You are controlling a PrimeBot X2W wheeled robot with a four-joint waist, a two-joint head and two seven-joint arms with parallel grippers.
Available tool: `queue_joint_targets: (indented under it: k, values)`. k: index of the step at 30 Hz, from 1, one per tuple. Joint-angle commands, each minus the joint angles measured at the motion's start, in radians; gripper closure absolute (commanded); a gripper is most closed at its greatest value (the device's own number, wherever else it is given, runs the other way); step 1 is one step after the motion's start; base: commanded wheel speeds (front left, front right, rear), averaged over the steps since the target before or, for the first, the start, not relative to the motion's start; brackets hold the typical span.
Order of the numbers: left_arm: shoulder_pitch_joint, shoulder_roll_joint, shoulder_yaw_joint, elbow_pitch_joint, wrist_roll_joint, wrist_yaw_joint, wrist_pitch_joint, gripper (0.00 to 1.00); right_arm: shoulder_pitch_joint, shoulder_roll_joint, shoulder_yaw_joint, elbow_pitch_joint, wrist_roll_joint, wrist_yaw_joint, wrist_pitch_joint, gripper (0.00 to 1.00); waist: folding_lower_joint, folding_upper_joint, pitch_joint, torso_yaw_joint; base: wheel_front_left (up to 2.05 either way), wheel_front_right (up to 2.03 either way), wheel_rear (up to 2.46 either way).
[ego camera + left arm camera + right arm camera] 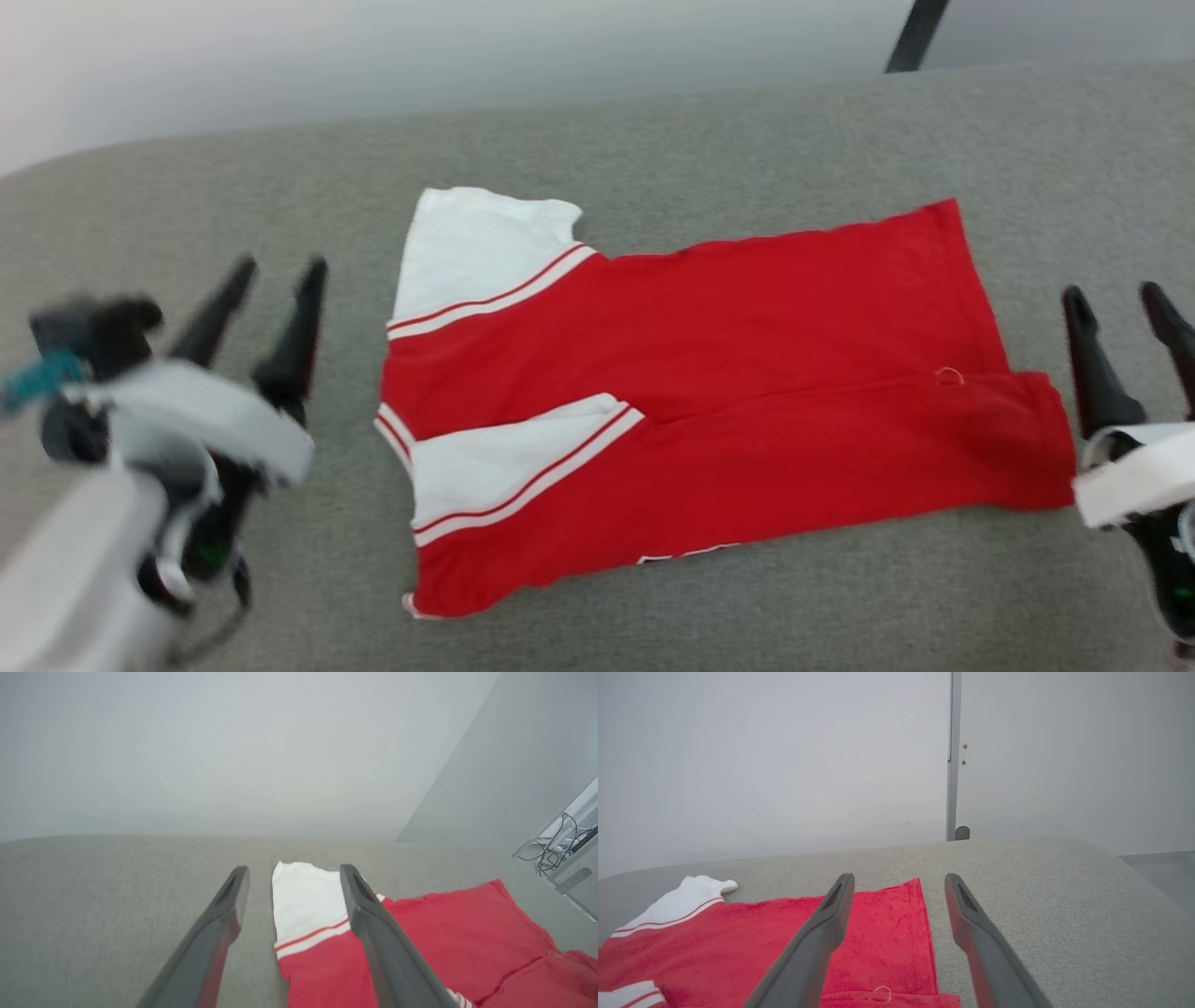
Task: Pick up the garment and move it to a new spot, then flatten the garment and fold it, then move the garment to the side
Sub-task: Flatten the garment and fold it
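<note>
Grey padded surface (653, 140) is filling the work area. The garment (709, 373) is lying on it, near the middle, long axis running left to right.

Progress, scanning left to right: 2 white sleeves are sitting at the left end, the far sleeve (476, 247) spread flat and the near sleeve (504, 457) lying on top of the red body. A long crease is running across the middle, with the near half looking doubled over the far half. A sliver of lettering (686, 553) is peeking out along the near edge. The hem end is resting at the right, with a small white thread loop (949, 375) on it. I am judging that the pick-up, the move and the flattening are done and that 1 lengthwise fold is in place. Any further fold and the shift to the side are looking undone.

Tools: the left gripper (280, 271) is hovering just off the sleeve end, jaws spread wide, carrying nothing and touching no cloth. In the left wrist view, the left gripper (294, 872) is pointing past the far sleeve, with the garment (467, 933) below it.

The right gripper (1113, 297) is hanging just beside the hem end, jaws equally wide and empty. In the right wrist view, the right gripper (901, 882) is straddling the hem corner from above, clear of the garment (738, 938).
</note>
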Motion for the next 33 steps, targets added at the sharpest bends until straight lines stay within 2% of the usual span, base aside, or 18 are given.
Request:
queue_joint_targets:
  k: [1, 8, 12, 13, 17, 21, 24, 28, 30, 33]
  values:
    - [-0.036, 0.011, -0.001, 0.022, 0.018, -0.004, 0.007, 0.00, -0.020, 0.014, 0.001, -0.003, -0.005, -0.002, -0.012, 0.00, 0.0000, 0.0000, 0.020, -0.030, 0.00, 0.00, 0.00]
    - [-0.349, 0.023, -0.050, 0.281, 0.105, -0.068, 0.111, 0.00, -0.097, 0.095, 0.059, 0.040, 0.003, -0.002, -0.062, 0.00, 0.0000, 0.0000, 0.106, -0.138, 0.00, 0.00, 0.00]
    - [-0.489, 0.012, -0.101, 0.448, 0.147, -0.140, 0.170, 0.00, -0.109, 0.118, 0.087, 0.084, 0.016, -0.002, -0.095, 0.00, 0.0000, 0.0000, 0.138, -0.196, 0.00, 0.00, 0.00]
    - [-0.516, 0.007, -0.119, 0.490, 0.150, -0.164, 0.194, 0.00, -0.109, 0.122, 0.091, 0.094, 0.019, -0.002, -0.105, 0.00, 0.0000, 0.0000, 0.144, -0.208, 0.00, 0.00, 0.00]
    - [-0.593, -0.008, -0.184, 0.660, 0.135, -0.211, 0.361, 0.00, -0.100, 0.128, 0.121, 0.125, 0.028, -0.002, -0.133, 0.00, 0.0000, 0.0000, 0.156, -0.241, 0.00, 0.00, 0.00]
    - [-0.649, -0.030, -0.227, 0.771, 0.079, -0.226, 0.588, 0.00, -0.111, 0.121, 0.146, 0.144, 0.037, -0.002, -0.147, 0.00, 0.0000, 0.0000, 0.164, -0.265, 0.00, 0.00, 0.00]
    - [-0.691, -0.010, -0.246, 0.814, 0.057, -0.227, 0.695, 0.00, -0.126, 0.121, 0.165, 0.149, 0.042, -0.002, -0.149, 0.00, 0.0000, 0.0000, 0.177, -0.281, 0.00, 0.00, 0.00]
    - [-0.735, 0.003, -0.263, 0.842, 0.049, -0.228, 0.758, 0.00, -0.144, 0.123, 0.199, 0.156, 0.052, -0.002, -0.149, 0.00, 0.0000, 0.0000, 0.206, -0.305, 0.00, 0.00, 0.00]
    - [-0.757, 0.034, -0.267, 0.854, 0.053, -0.228, 0.757, 0.00, -0.160, 0.127, 0.217, 0.159, 0.059, -0.002, -0.156, 0.00, 0.0000, 0.0000, 0.225, -0.322, 0.00, 0.00, 0.00]
    - [-0.749, 0.042, -0.282, 0.859, 0.045, -0.228, 0.779, 0.00, -0.166, 0.129, 0.231, 0.166, 0.064, -0.002, -0.166, 0.00, 0.0000, 0.0000, 0.237, -0.333, 0.00, 0.00, 0.00]
